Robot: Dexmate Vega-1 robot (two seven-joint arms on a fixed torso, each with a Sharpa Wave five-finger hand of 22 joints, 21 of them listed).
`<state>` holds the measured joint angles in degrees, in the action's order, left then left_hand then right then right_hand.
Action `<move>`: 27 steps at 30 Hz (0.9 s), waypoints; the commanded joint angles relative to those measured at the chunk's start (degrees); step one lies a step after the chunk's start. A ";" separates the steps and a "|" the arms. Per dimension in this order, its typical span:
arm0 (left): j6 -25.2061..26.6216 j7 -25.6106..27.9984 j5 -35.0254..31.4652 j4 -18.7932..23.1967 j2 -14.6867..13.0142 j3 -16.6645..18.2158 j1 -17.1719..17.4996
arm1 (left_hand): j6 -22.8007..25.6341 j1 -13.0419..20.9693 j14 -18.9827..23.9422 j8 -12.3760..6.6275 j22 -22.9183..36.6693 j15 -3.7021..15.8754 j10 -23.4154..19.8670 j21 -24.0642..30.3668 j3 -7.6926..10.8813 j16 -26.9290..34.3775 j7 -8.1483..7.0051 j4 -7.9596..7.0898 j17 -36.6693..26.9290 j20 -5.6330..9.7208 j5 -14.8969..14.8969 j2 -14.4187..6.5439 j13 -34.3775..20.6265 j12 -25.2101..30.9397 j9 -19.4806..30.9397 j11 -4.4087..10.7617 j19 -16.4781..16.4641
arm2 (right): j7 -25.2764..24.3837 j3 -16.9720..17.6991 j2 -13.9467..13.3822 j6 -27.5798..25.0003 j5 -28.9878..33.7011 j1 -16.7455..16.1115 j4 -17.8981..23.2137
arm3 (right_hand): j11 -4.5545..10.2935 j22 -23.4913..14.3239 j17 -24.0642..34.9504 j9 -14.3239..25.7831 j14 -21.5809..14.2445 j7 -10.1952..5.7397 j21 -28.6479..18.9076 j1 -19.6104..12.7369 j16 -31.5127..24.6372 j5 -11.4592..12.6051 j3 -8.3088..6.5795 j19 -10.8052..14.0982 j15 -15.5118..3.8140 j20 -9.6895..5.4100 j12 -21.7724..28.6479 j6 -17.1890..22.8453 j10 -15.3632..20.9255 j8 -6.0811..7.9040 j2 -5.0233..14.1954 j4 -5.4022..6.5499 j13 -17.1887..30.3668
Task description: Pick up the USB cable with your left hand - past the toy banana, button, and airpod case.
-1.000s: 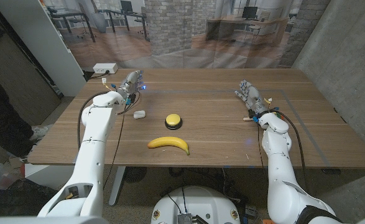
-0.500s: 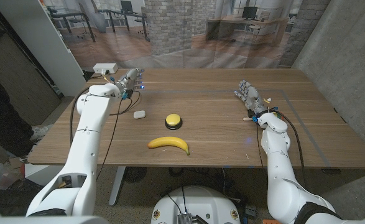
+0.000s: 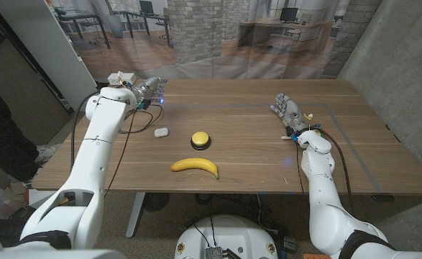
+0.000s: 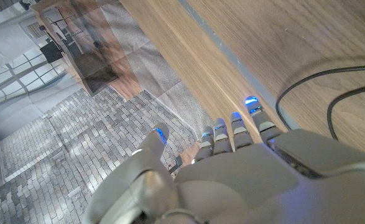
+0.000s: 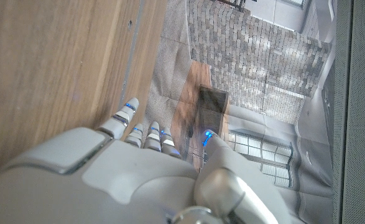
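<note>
Spanning the head view, a wooden table (image 3: 232, 137) is backing onto a printed brick-and-office backdrop (image 3: 218, 36). Sitting mid-table are a toy banana (image 3: 195, 166), a yellow button (image 3: 200, 139) and an airpod case (image 3: 161, 132). A white box (image 3: 122, 78) is sitting at the far left corner — the USB cable is hard to make out there. The left hand (image 3: 147, 91) is reaching beside it, fingers extended, holding nothing. The right hand (image 3: 287, 109) is resting apart — fingers straight, empty.

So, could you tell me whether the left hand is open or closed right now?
Open: the left hand holds nothing, its fingers stretched out over the table.
</note>
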<state>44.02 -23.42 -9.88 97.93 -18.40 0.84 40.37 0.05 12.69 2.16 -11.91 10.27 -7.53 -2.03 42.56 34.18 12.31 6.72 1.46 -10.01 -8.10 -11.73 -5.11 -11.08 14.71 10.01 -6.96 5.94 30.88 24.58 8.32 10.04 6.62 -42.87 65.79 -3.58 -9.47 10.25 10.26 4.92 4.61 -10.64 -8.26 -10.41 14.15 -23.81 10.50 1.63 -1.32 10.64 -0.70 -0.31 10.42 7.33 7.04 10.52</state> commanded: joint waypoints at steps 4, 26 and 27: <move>5.37 -5.89 -3.74 -0.25 -5.44 -4.30 -3.68 | 1.50 1.30 1.57 -0.25 0.14 -0.45 -1.91 -0.29 0.15 0.54 2.66 1.88 -0.29 -0.07 0.86 1.06 -0.24 0.65 0.33 -0.57 -1.76 | 0.17 0.24 -0.25 0.70 -0.35 0.41 -1.59 | -0.51 -0.27 0.31 0.27 0.24 0.49 -0.37 0.29 -0.44 0.00 -0.47 0.39 0.20 0.19 0.52 -0.17 0.09 0.52 0.40 -0.16 0.23; 11.82 -14.18 -10.94 -0.39 -12.65 -13.36 -9.94 | 5.20 10.43 6.48 -0.39 0.28 -0.13 -6.97 -1.17 1.53 1.23 3.94 8.51 -0.76 -0.05 1.60 0.63 -1.10 1.59 0.58 -0.66 -4.91 | 1.38 1.04 -0.98 1.78 -1.31 0.94 -4.33 | -0.52 -0.27 0.34 0.27 0.21 0.53 -0.37 0.60 -0.45 -0.03 -0.35 0.42 0.30 0.28 0.51 -0.14 0.14 0.51 0.13 -0.15 0.24; 12.06 -14.48 -11.23 -0.37 -12.82 -13.65 -10.17 | 5.25 10.54 6.58 -0.39 0.29 -0.11 -7.00 -1.18 1.53 1.26 3.94 8.53 -0.77 -0.08 1.61 0.61 -1.11 1.60 0.58 -0.63 -4.94 | 1.42 1.08 -0.99 1.77 -1.34 0.91 -4.31 | -0.53 -0.27 0.34 0.27 0.20 0.54 -0.38 0.61 -0.45 -0.03 -0.36 0.44 0.29 0.33 0.51 -0.14 0.15 0.51 0.13 -0.16 0.24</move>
<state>53.40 -34.19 -17.83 97.31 -28.21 -8.94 32.97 5.04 22.37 8.22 -12.36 10.26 -7.57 -8.56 41.69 35.69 13.40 7.06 9.60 -10.55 -7.61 -10.08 -4.54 -11.88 15.92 10.27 -7.36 1.11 31.79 25.21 7.57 11.44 5.74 -41.92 62.10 -3.58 -9.46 10.25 10.25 4.92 4.61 -10.64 -8.26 -10.41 14.15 -23.81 10.49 1.63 -1.33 10.64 -0.71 -0.32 10.42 7.33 7.04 10.52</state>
